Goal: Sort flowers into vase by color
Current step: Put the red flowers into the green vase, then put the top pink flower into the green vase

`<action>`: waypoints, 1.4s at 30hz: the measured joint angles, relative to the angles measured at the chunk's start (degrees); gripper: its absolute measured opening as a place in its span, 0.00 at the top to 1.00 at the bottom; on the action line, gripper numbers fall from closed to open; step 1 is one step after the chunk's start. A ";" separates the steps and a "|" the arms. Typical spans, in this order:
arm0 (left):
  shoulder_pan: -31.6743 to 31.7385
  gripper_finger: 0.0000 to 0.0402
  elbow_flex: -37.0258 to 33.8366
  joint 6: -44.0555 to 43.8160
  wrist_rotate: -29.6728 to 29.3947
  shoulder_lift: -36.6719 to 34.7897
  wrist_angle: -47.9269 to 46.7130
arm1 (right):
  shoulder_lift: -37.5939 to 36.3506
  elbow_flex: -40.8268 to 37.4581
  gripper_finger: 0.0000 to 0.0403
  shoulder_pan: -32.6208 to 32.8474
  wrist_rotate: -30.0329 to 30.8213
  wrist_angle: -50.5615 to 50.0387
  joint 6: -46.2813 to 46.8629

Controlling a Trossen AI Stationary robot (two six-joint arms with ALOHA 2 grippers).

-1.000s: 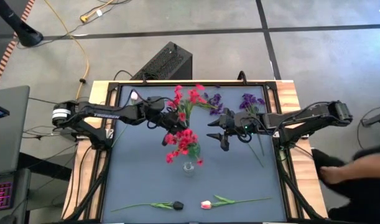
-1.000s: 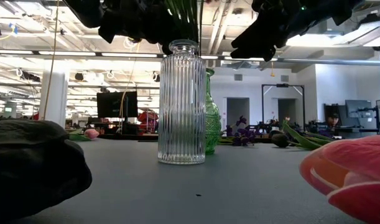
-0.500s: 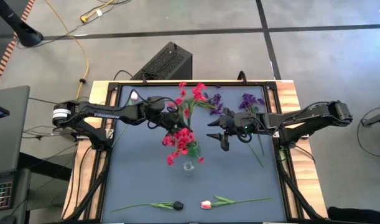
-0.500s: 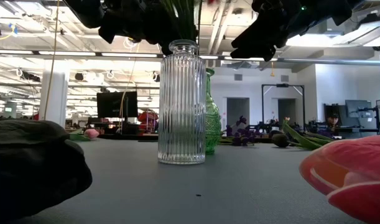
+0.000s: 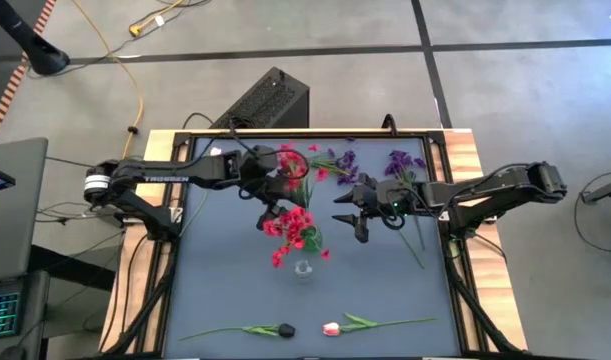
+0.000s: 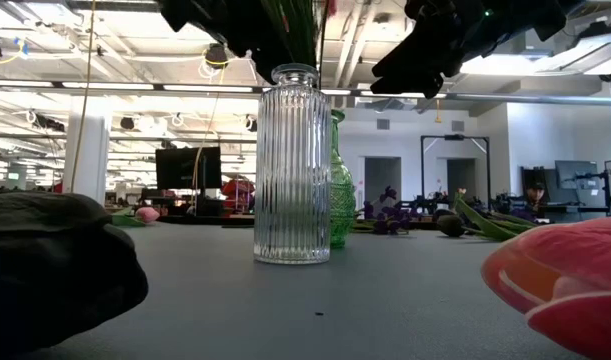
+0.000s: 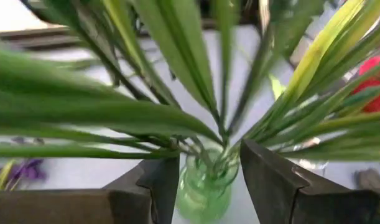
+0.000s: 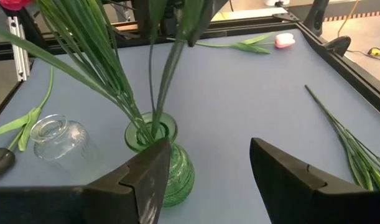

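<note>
The green vase stands mid-table behind the clear ribbed vase. Two red blossom clusters have their stems in the green vase: one leans toward the near edge, the other toward the far edge. My left gripper hovers open above the green vase's mouth, and the stems rise between its fingers. In the high view it is just left of the bouquet. My right gripper hangs open above the table, right of the green vase.
Purple blossom clusters lie along the far edge, with a long green stem on the right. A dark tulip and a pink-white tulip lie near the near edge, and another pink tulip lies far left.
My left gripper has opened above the green vase. The far red cluster has swung toward the table's left while its stems stay in the green vase.
</note>
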 joint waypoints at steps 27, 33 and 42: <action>-0.08 0.61 20.26 8.83 -14.43 -0.04 -51.28 | -6.26 0.01 0.38 -0.04 -0.07 -8.98 0.05; -0.07 0.61 23.27 6.38 -19.43 -0.44 -60.56 | -10.15 0.02 0.38 -0.04 -0.07 -11.34 0.07; 4.69 0.61 18.62 7.91 -17.54 -9.48 -59.80 | -11.11 0.04 0.38 -0.04 -0.02 -11.67 0.04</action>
